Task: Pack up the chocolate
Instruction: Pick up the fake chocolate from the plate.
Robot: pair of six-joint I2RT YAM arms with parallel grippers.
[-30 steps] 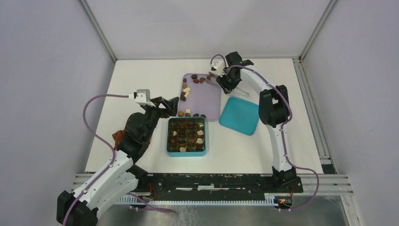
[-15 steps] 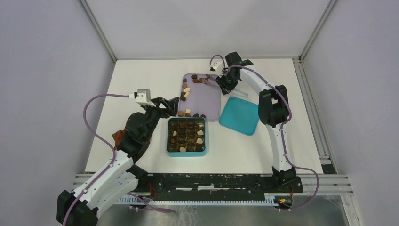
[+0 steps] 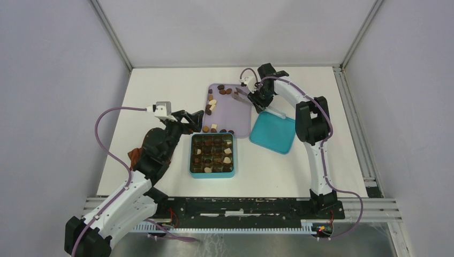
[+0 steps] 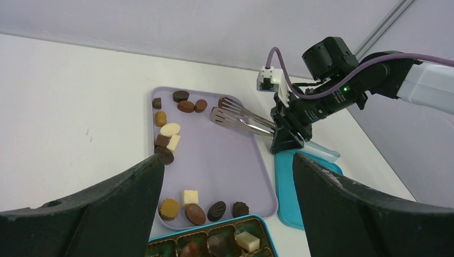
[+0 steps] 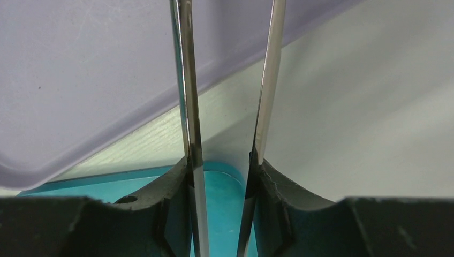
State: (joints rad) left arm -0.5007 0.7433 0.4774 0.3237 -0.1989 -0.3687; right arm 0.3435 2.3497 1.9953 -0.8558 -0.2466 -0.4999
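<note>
Several chocolate pieces (image 3: pixel 212 104) lie on a lavender tray (image 3: pixel 241 120), also seen in the left wrist view (image 4: pixel 171 129). More pieces sit in the gridded teal box (image 3: pixel 212 156). My right gripper (image 3: pixel 259 98) is shut on metal tongs (image 3: pixel 243 96) at the tray's far right edge. In the left wrist view the tongs (image 4: pixel 241 115) point left over the tray, tips apart, with nothing seen between them. In the right wrist view my gripper (image 5: pixel 220 166) clamps both tong arms (image 5: pixel 187 107). My left gripper (image 3: pixel 195 119) is open and empty left of the tray, by its near left corner.
The teal lid (image 3: pixel 273 132) lies flat right of the tray, under my right wrist, and shows in the right wrist view (image 5: pixel 107 182). A reddish-brown cloth (image 3: pixel 134 155) lies under my left arm. White walls and metal rails bound the table.
My right gripper with the tongs has moved a little toward the near side, from the tray's far right corner toward the lid. The left arm has not moved.
</note>
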